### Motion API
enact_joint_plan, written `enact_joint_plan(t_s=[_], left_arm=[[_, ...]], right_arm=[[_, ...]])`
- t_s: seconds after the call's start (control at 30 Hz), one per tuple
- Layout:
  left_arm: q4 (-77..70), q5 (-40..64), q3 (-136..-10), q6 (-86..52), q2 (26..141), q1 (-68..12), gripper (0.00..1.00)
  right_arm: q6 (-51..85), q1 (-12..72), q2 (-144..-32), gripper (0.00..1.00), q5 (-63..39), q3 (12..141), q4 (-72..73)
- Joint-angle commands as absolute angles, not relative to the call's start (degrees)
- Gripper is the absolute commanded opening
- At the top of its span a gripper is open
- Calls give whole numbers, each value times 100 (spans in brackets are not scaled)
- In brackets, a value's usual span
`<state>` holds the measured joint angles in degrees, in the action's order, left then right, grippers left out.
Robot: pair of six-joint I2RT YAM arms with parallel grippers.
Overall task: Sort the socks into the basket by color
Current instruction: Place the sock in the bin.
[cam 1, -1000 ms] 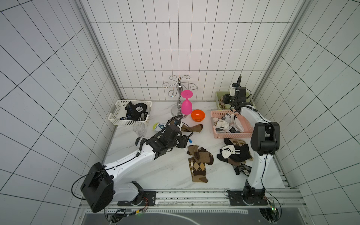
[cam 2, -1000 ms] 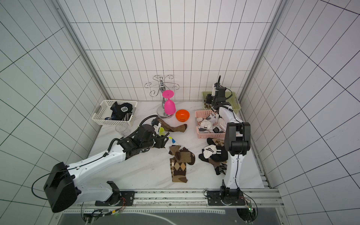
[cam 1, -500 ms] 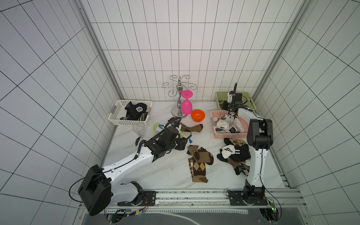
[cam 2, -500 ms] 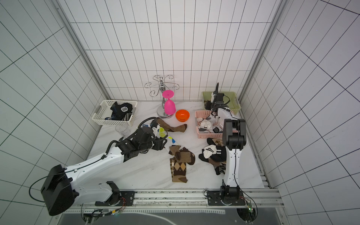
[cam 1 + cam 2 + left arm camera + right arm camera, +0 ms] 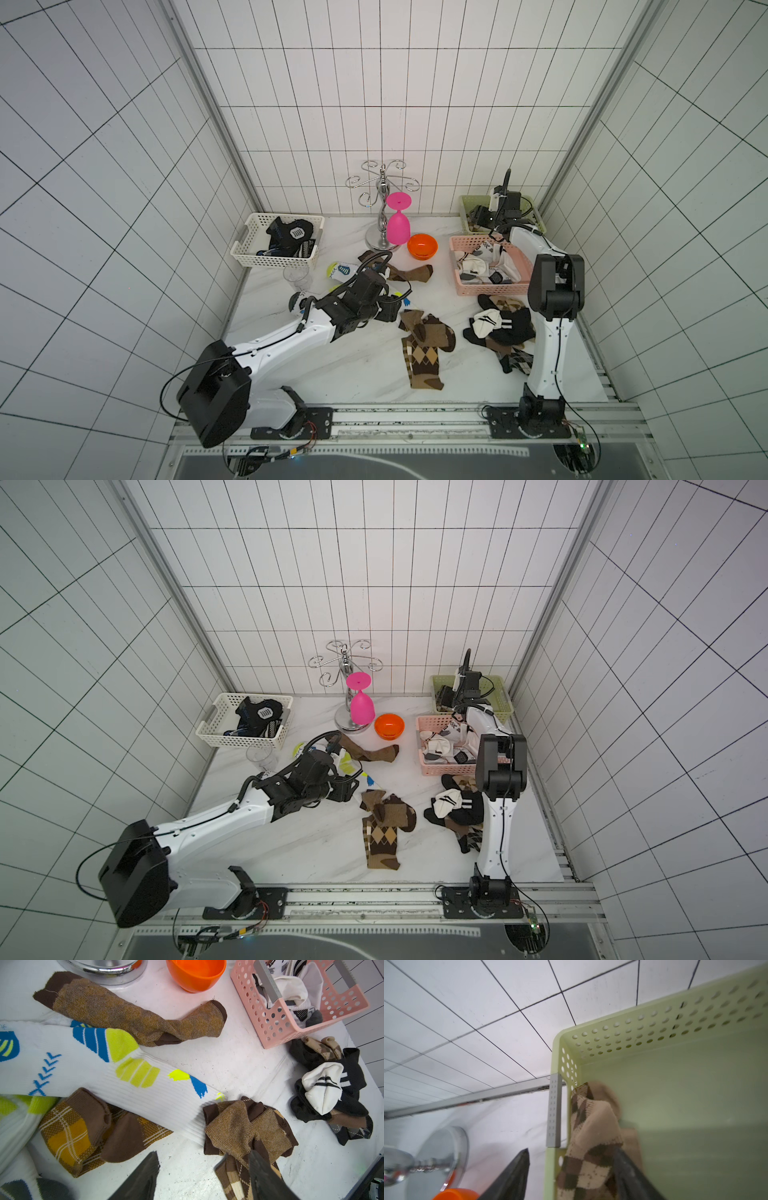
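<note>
Your counter's (image 5: 353,374) back-left corner holds the lone basket (image 5: 274,261). Back-right, the rear basket (image 5: 535,218) stands behind the front basket (image 5: 490,289), socks (image 5: 424,345) before both.

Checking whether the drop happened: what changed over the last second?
The right gripper, over the green basket, opened and let go of the tan argyle sock, now inside it by the side wall. The left gripper stays open by the bunched brown socks, barely shifted; the rest is unchanged.
</note>
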<state>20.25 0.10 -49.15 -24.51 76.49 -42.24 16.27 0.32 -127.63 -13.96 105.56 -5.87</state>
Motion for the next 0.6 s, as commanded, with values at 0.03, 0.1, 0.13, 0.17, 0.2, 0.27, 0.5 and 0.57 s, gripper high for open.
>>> enact_joint_plan(t_s=[0.03,0.1,0.13,0.17,0.2,0.27,0.5,0.57], left_arm=[[1768,119,-5096,-2273,7871,-4352,71],[1731,72,-5082,-2212,7978,-4464,72],[1694,70,-5064,-2198,8025,-4515,72],[1669,65,-5064,-2168,8086,-4567,72],[1644,55,-5064,-2146,8156,-4644,73],[1595,19,-5089,-2110,8291,-4783,74],[1486,-97,-5306,-2153,8888,-5163,76],[1503,-176,-5417,-2120,9057,-5301,76]], right_arm=[[1940,284,-11831,94,-1553,10310,-729],[2075,458,-11480,99,-1562,9995,-900],[2100,545,-11318,99,-1560,9810,-957],[2128,661,-11099,99,-1535,9577,-1005],[2159,769,-10876,99,-1512,9312,-1026],[2162,981,-10477,99,-1542,8874,-1086],[2124,1379,-9065,99,-1833,7606,-1355],[2059,1428,-8708,99,-1853,7376,-1466]])
